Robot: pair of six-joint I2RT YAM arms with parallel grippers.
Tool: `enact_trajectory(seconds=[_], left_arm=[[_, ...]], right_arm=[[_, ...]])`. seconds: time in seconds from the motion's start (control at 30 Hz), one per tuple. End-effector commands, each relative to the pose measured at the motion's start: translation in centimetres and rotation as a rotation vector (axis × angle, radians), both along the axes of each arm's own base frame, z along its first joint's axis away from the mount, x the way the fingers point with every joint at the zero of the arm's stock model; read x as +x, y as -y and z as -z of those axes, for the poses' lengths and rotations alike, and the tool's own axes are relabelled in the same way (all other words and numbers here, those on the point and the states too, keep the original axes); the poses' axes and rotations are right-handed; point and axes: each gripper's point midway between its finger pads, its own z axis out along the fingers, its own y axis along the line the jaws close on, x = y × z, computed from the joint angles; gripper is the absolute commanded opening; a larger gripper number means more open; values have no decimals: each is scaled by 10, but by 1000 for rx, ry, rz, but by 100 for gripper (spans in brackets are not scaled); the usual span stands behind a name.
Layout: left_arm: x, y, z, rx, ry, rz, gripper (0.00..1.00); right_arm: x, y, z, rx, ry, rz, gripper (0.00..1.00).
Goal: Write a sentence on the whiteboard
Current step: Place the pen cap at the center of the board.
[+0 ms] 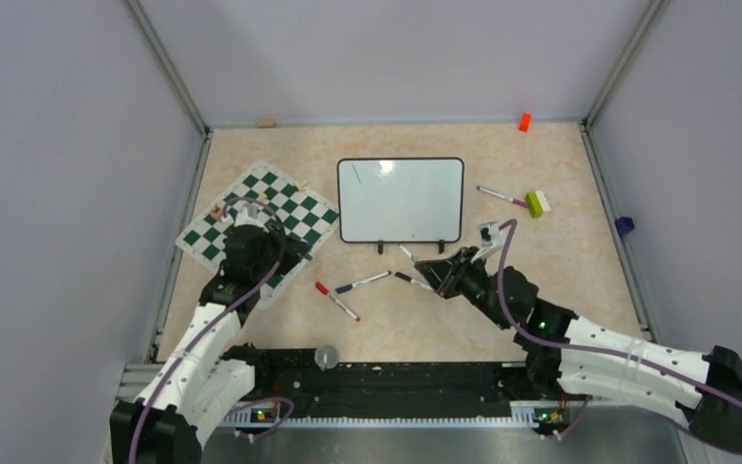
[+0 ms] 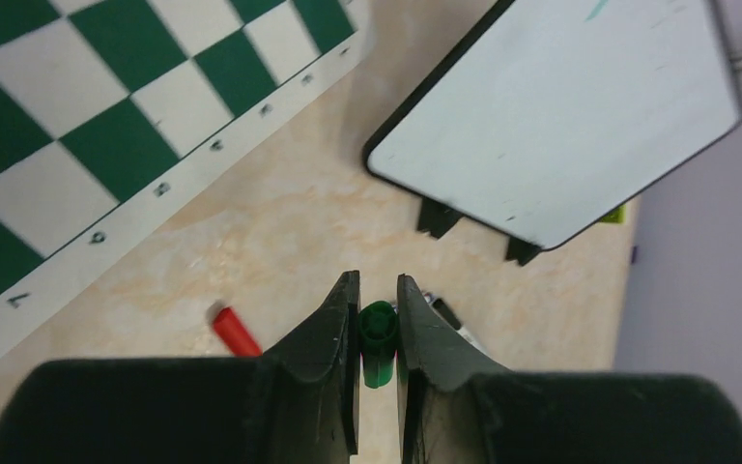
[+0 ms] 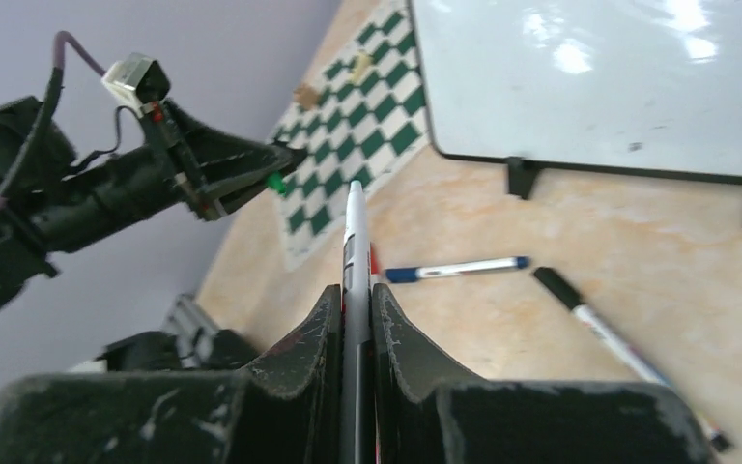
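Observation:
The whiteboard [image 1: 401, 198] stands at the middle of the table on two black feet. Its face [image 2: 560, 126] shows no sentence, only a small green mark near its top edge. My left gripper [image 2: 377, 285] is shut on a green marker cap [image 2: 379, 333], low over the table left of the board [image 1: 295, 254]. In front of the board my right gripper [image 3: 355, 295] is shut on a white marker [image 3: 354, 242]. The marker's tip points toward the board's lower edge. In the top view the right gripper [image 1: 437, 275] sits just below the board's feet.
A green-and-white chessboard mat [image 1: 261, 227] lies at the left under the left arm. Red [image 1: 336, 302], blue [image 1: 362, 282] and black-capped [image 1: 409, 255] markers lie in front of the board. A pink marker [image 1: 502, 197] and a green-white block [image 1: 537, 203] lie to the right.

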Motion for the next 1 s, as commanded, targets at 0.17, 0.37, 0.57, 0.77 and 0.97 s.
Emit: enact_trajectory(seconds=[0.17,0.37,0.57,0.77,0.97], left_arm=[[-29,-25,89,297,-318,84,0],[0,-63,80,478,-239,-68,0],[38,-98,74,592,-192,-243,0],[65,-105,97,590,-297,-256,0],[74,-109,101,624,-426,-267,53]], right_arm=[[22,32,28,-450,27,117,0],[24,25,18,-408,49,106,0],[28,20,1,-477,106,81,0],[29,21,-9,-543,145,64,0],[28,21,-15,-562,163,44,0]])
